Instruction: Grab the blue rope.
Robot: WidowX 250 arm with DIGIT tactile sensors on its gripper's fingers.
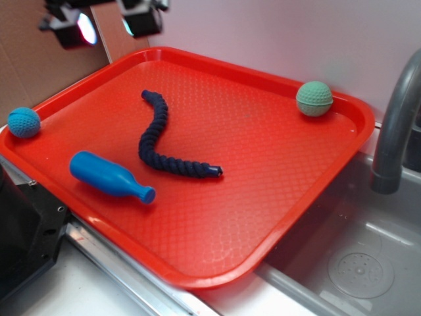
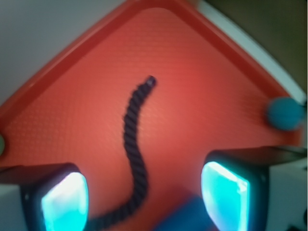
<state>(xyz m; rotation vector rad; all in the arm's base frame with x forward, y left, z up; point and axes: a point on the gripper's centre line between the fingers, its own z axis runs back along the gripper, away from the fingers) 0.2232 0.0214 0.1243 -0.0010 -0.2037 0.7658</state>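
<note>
Blue rope point(image 1: 160, 141): dark navy, thick twisted strands, limp, lying flat in a loose S near the middle of the red tray point(image 1: 289, 197). One bound end points toward the tray's far corner; the other curls to a stop on the near side. Nothing touches it, and open tray floor lies on both sides of its middle stretch, which looks like the easiest place to pinch.

Gripper point(image 1: 108, 23): high above the rope, fingers spread and holding nothing. The wrist view shows its two pads point(image 2: 62, 202) glowing at the lower edge with the rope point(image 2: 132, 139) running down between them, so the tool seems lined up over the rope, with the descent not yet made.

Blue bottle-shaped toy point(image 1: 110, 176): on its side, near the rope's near bend but apart from it; close enough to be nudged by a careless approach.

Teal knitted ball point(image 1: 24, 122): at the tray's left rim, well apart from the rope.

Green ball point(image 1: 314, 99): at the tray's far right corner, well apart from the rope.

Grey faucet point(image 1: 395, 125) and sink: beyond the tray's right edge.
</note>
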